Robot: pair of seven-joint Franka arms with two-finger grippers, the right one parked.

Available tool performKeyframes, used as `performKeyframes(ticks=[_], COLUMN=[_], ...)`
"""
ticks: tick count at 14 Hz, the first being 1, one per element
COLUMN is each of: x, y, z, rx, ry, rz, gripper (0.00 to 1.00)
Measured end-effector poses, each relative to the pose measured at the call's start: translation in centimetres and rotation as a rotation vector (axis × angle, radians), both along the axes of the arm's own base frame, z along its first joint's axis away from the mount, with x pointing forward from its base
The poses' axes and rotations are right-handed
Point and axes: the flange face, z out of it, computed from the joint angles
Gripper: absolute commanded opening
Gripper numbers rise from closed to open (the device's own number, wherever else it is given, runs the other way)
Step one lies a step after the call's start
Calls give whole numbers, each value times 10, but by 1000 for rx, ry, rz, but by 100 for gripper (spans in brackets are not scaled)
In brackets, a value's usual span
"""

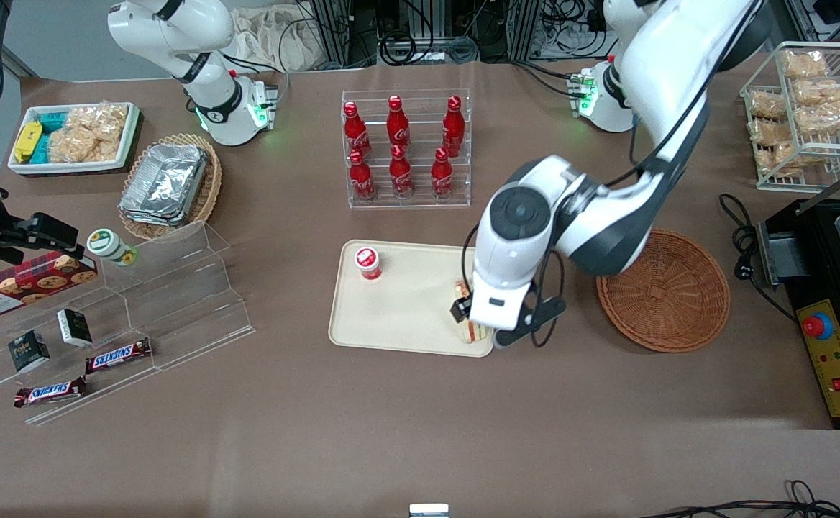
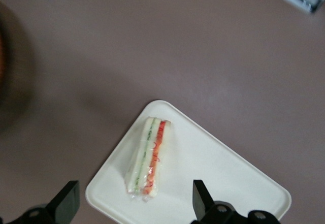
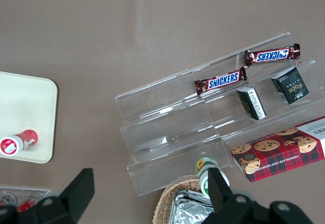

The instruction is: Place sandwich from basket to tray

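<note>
The sandwich (image 1: pixel 472 332) (image 2: pixel 148 158), a wrapped wedge with red, orange and green layers, lies on the cream tray (image 1: pixel 405 316) (image 2: pixel 218 173), at the tray corner nearest the front camera on the working arm's side. My gripper (image 1: pixel 479 322) (image 2: pixel 134 188) hovers well above it, open, with one black finger on each side of the wedge and neither touching it. The round reddish-brown basket (image 1: pixel 663 290) stands beside the tray toward the working arm's end, with nothing in it.
A small red-capped bottle (image 1: pixel 368 262) stands on the tray's corner toward the parked arm. A clear rack of cola bottles (image 1: pixel 405 147) stands farther from the front camera. A black appliance (image 1: pixel 833 302) and cable lie beside the basket. An acrylic snack shelf (image 1: pixel 139 302) stands toward the parked arm's end.
</note>
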Motion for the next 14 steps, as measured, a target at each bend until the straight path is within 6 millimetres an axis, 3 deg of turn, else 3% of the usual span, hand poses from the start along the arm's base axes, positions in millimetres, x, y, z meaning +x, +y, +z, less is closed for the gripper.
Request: performKeyframes(ticks=[2,4,9,14], x=[7,7,15,11], y=[37,67,130,236], z=[39,61,83,105], rx=[6,30,57,59], ry=[-16,8,46,88], rz=[66,62,-17,-178], gripper=[100,100,100,100])
